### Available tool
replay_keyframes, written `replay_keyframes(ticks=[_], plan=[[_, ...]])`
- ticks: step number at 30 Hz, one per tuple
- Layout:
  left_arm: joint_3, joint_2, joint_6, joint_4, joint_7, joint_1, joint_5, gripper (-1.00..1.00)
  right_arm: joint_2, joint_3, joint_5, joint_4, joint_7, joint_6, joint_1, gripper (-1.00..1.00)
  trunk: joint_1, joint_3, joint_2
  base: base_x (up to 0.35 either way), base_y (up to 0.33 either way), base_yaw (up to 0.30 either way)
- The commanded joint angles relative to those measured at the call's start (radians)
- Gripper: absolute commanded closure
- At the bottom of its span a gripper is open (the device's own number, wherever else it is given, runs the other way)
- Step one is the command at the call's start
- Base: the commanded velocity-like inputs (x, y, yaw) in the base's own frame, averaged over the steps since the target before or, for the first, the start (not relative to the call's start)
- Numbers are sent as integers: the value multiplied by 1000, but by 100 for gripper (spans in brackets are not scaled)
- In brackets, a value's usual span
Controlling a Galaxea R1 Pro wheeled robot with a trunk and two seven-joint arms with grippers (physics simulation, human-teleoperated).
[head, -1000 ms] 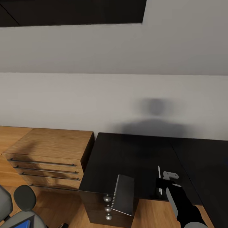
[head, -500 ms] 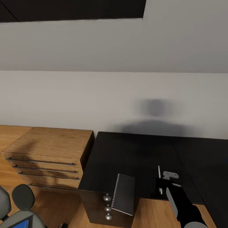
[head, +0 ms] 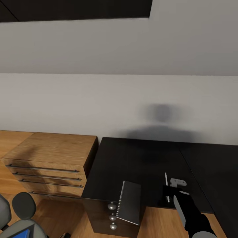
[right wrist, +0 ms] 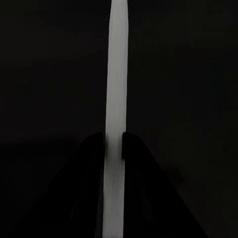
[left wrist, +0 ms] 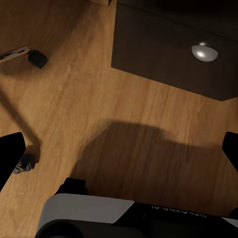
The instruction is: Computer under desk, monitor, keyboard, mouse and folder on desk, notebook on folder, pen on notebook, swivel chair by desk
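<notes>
Right gripper (right wrist: pixel 114 146) clamped on pen (right wrist: pixel 117 74); left gripper (left wrist: pixel 119 153) spread; folder (head: pixel 22 235) cut off.

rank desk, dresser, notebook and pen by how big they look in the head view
1. desk
2. dresser
3. notebook
4. pen, a thin sliver

The desk runs off the frame's right edge, so it shows only partly.

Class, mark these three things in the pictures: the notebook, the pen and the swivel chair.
notebook (head: pixel 129 202), head view, middle of its dark cover, on the desk's front edge.
pen (right wrist: pixel 117 84), right wrist view, on its pale shaft ahead of the fingertips.
swivel chair (head: pixel 22 206), head view, on its dark rounded armrest.
</notes>
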Motion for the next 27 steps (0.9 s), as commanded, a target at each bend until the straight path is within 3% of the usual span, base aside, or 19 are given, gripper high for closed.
replay_keyframes(ticks=[1, 27], plan=[[-8, 1, -5, 0, 8, -1, 10, -100, 0, -1, 3, 7, 0, 6, 0, 100, 0, -1, -1, 0, 0, 0], [-8, 1, -5, 0, 7, -1, 10, -100, 0, -1, 3, -1, 0, 14, 0, 100, 0, -1, -1, 0, 0, 0]])
